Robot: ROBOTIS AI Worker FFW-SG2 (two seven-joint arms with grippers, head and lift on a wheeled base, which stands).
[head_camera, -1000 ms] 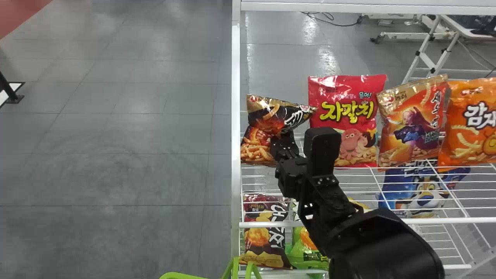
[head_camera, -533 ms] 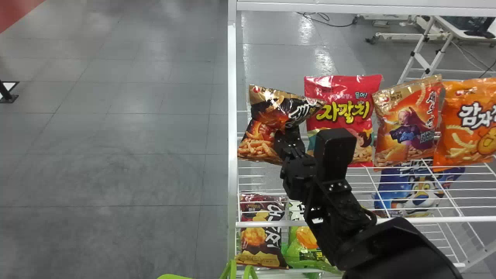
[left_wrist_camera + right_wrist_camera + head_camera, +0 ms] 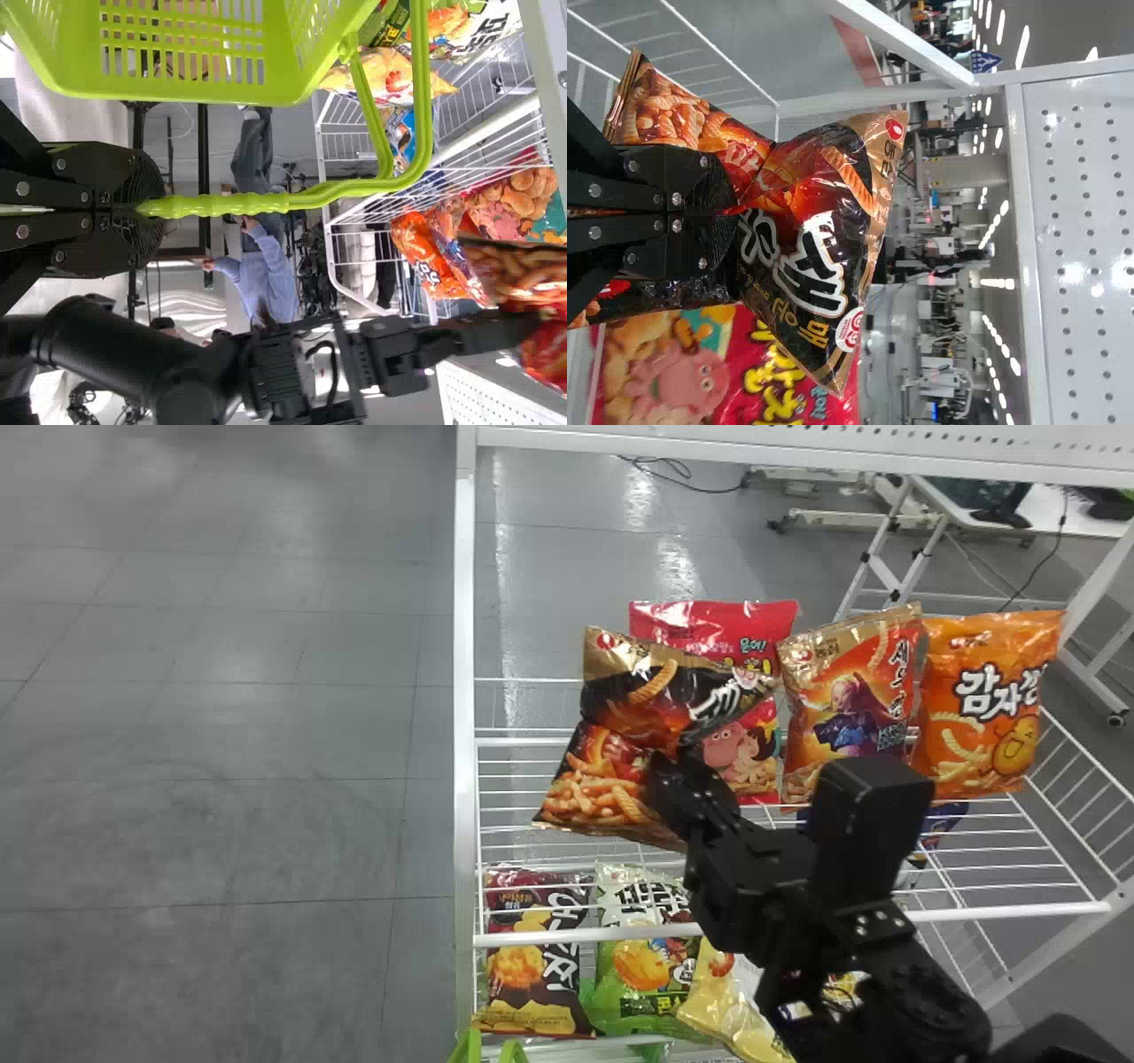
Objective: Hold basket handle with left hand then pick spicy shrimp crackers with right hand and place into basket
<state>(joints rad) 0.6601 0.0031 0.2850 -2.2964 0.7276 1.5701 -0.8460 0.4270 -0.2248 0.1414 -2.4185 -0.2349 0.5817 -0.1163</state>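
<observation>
Right gripper (image 3: 666,769) is clenched on the crackers (image 3: 651,695), bag pinched mid-body and creased, top flopped over. Bag hangs in front of the red bag (image 3: 709,624), near the rack's (image 3: 465,717) left post. Left gripper (image 3: 146,209) is clamped on the end of the green handle (image 3: 337,189); basket (image 3: 204,87) hangs from it, no crackers visible inside.

Pinched black cracker bag (image 3: 651,695), green basket (image 3: 195,86)

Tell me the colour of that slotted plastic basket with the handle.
The slotted plastic basket is bright lime green, clearest in the left wrist view.
</observation>
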